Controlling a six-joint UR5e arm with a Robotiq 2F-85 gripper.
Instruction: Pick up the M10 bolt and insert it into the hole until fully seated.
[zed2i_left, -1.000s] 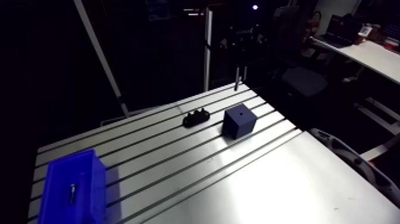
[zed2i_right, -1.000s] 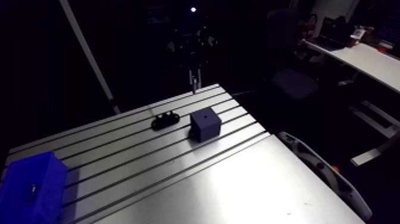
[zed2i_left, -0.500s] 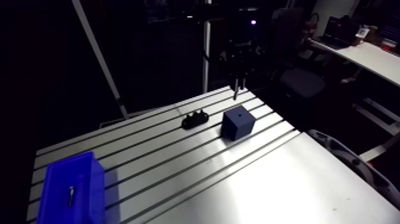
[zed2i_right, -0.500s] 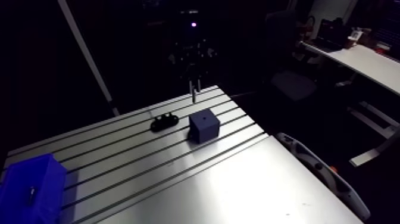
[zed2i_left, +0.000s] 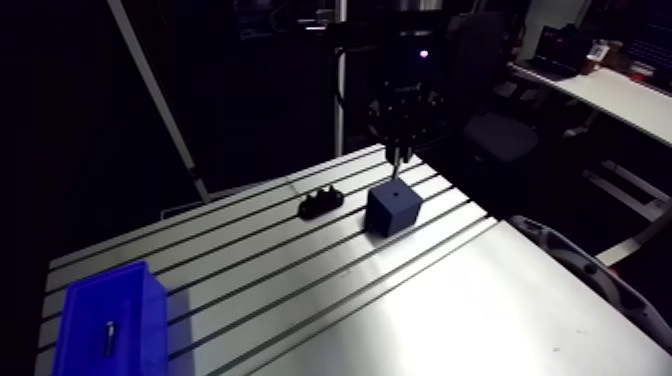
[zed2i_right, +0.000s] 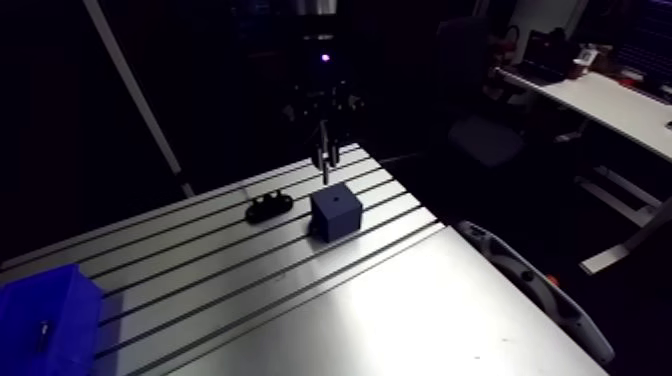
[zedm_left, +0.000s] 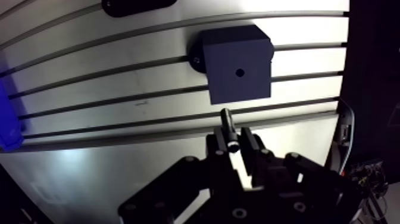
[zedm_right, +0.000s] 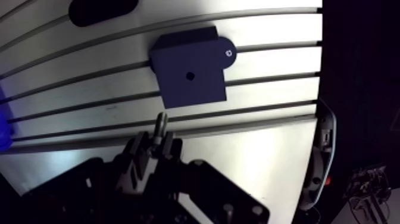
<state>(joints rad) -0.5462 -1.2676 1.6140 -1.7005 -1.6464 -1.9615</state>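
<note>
The gripper (zedm_left: 235, 143) is clamped on the M10 bolt (zedm_left: 227, 124), whose shank juts past the fingertips. Just ahead, the dark-blue block (zedm_left: 238, 65) sits on the slotted table (zedm_left: 119, 158), its hole (zedm_left: 240, 72) facing up, with the bolt above it and not touching. Beyond the block lies a black lobed piece (zedm_left: 134, 6).

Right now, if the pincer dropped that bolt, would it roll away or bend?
Probably it would roll: the bolt is a thin round rod, though the slots of the grooved table might catch it. It looks like stiff metal, so bending seems unlikely. It stands straight in the pincer, so it is likely light.
</note>
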